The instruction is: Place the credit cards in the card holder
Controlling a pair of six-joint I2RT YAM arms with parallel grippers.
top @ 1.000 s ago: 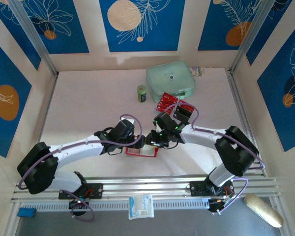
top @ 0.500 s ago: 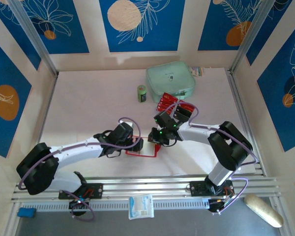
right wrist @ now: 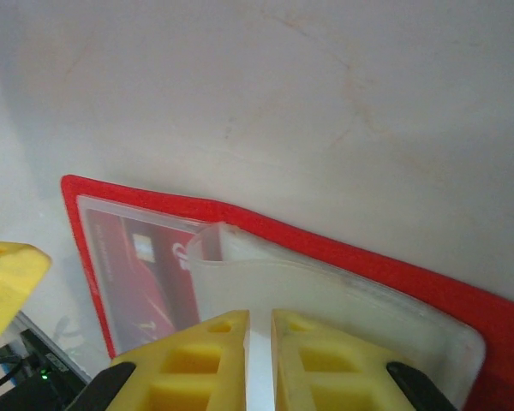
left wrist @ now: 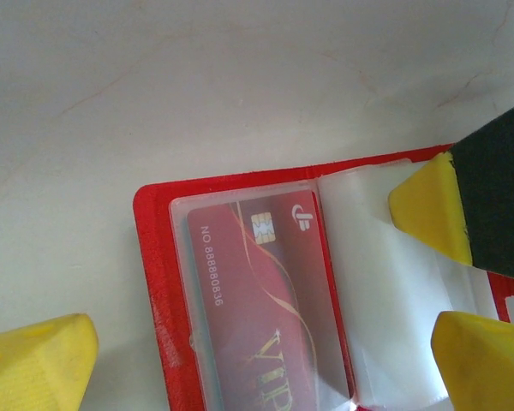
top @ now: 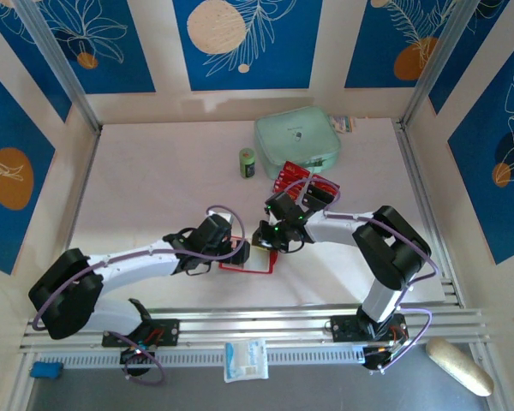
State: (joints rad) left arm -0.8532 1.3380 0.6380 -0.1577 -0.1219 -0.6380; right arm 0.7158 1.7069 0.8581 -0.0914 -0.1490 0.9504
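Setting: white table [top: 154,180] inside a blue-patterned enclosure, with both arms reaching in to meet near the middle of the table.
Card holder [left wrist: 154,282]: lies open and flat on the table, just in front of the two arm bases' rail and between the two wrists. It has a red cover with clear and pale inner pockets facing up.
Red card [left wrist: 265,325]: sits inside the clear pocket on one half of the holder. Its chip, a printed number and gold lettering show through the plastic.
Pocket leaf [right wrist: 343,300]: a pale, milky sleeve on the other half, lifted a little off the red cover and curling at its free edge.
Left gripper [left wrist: 261,364]: jaws spread wide and holding nothing. It hovers low over the holder, one yellow fingertip out past the holder's edge above bare table and the other above the pale leaf.
Right gripper [right wrist: 259,360]: jaws drawn nearly together on a thin pale strip of the pocket leaf, which reads as a pinch on that leaf. In the left wrist view, one of its yellow fingertips [left wrist: 428,210] rests on top of the leaf.
Loose red cards [top: 293,178]: a small stack near the back right, just in front of the pouch and partly behind the right arm's cable.
Mint-green pouch [top: 297,141]: closed, at the back of the table, well apart from the holder.
Green can [top: 248,163]: small and upright, just to the left of the pouch.
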